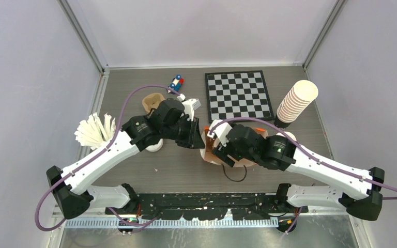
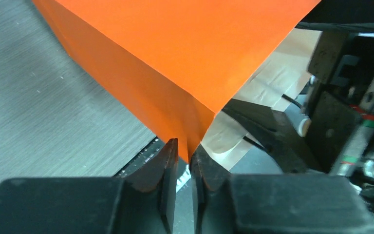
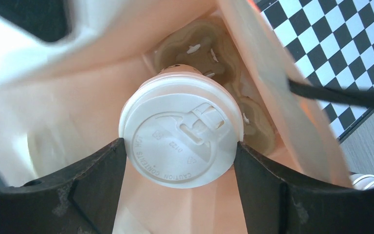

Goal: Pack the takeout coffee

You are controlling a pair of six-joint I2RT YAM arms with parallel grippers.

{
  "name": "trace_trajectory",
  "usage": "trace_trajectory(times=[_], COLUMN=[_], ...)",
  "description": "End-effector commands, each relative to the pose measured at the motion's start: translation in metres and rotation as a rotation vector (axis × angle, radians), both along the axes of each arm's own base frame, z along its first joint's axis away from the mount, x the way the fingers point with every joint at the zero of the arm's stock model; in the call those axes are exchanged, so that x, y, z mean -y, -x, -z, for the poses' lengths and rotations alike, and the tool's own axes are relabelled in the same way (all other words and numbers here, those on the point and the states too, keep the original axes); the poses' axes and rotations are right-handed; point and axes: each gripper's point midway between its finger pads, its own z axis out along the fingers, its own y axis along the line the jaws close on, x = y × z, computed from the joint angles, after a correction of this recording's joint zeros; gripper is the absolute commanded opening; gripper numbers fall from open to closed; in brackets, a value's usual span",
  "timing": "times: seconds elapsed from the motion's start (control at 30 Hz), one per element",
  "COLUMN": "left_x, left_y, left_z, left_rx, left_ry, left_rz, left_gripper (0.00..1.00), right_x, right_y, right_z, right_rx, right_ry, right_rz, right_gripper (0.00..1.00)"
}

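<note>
The takeout coffee (image 3: 180, 134), a white cup with a white sip lid, hangs inside the orange paper bag (image 3: 78, 97), just above a brown pulp cup carrier (image 3: 214, 48) on the bag's bottom. My right gripper (image 3: 180, 146) reaches down into the bag and is shut on the cup, one finger against each side of the lid. My left gripper (image 2: 184, 148) is shut on a corner of the bag's orange rim (image 2: 175, 58). From above, both grippers (image 1: 196, 135) (image 1: 219, 150) meet at the table's middle and cover most of the bag (image 1: 207, 151).
A checkerboard (image 1: 237, 95) lies at the back. A tall stack of lidless cups (image 1: 295, 102) leans at the back right. A small toy figure (image 1: 176, 82), a brown carrier (image 1: 151, 101) and a fan of white pieces (image 1: 94, 132) are at the left.
</note>
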Motion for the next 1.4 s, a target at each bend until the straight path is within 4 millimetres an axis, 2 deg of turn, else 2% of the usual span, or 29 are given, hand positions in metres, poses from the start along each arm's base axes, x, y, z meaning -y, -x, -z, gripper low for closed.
trace_trajectory(times=[0.0,0.1,0.2,0.3,0.43,0.5,0.63,0.77,0.93,1.1,1.23,1.3,1.37], left_x=[-0.005,-0.007,-0.005,-0.001,0.002,0.004,0.007,0.006,-0.002,-0.016,-0.024,-0.028,-0.030], left_y=[-0.016,-0.026,-0.034,-0.037,-0.035,-0.035,-0.047,-0.060,-0.057,-0.060,-0.044,-0.036,-0.030], left_z=[-0.016,-0.024,-0.031,-0.031,-0.019,-0.019,-0.036,-0.034,-0.019,-0.013,-0.011,-0.008,-0.003], left_rx=[0.180,0.305,0.413,0.455,0.455,0.479,0.579,0.578,0.557,0.503,0.413,0.361,0.325], left_ry=[-0.004,-0.025,-0.030,-0.028,-0.046,-0.037,-0.003,0.000,-0.017,-0.018,-0.017,-0.004,0.012], left_rz=[0.018,0.065,0.112,0.152,0.211,0.233,0.216,0.193,0.191,0.138,0.133,0.102,0.083], left_gripper=[0.11,0.01,0.00,0.00,0.02,0.02,0.00,0.00,0.01,0.21,0.43,0.49,0.52], right_x=[0.016,0.032,0.039,0.037,0.030,0.028,0.027,0.032,0.024,0.016,0.012,0.011,0.009], right_y=[0.006,0.014,0.013,0.009,0.007,0.003,-0.012,-0.027,-0.019,-0.013,-0.015,-0.016,-0.017], right_z=[-0.022,-0.023,-0.025,-0.028,-0.017,-0.015,-0.028,-0.036,-0.025,-0.013,-0.010,-0.008,-0.007], right_rx=[0.032,0.017,0.027,0.044,0.026,0.034,0.127,0.204,0.146,0.097,0.101,0.105,0.109], right_ry=[-0.036,0.012,0.021,0.007,0.037,0.054,0.079,0.134,0.106,0.072,0.082,0.093,0.096], right_rz=[-0.007,-0.019,0.000,0.023,0.017,0.012,0.020,0.042,0.014,0.008,-0.010,-0.016,-0.019], right_gripper=[0.59,0.59,0.59,0.58,0.57,0.57,0.58,0.57,0.57,0.57,0.57,0.56,0.56])
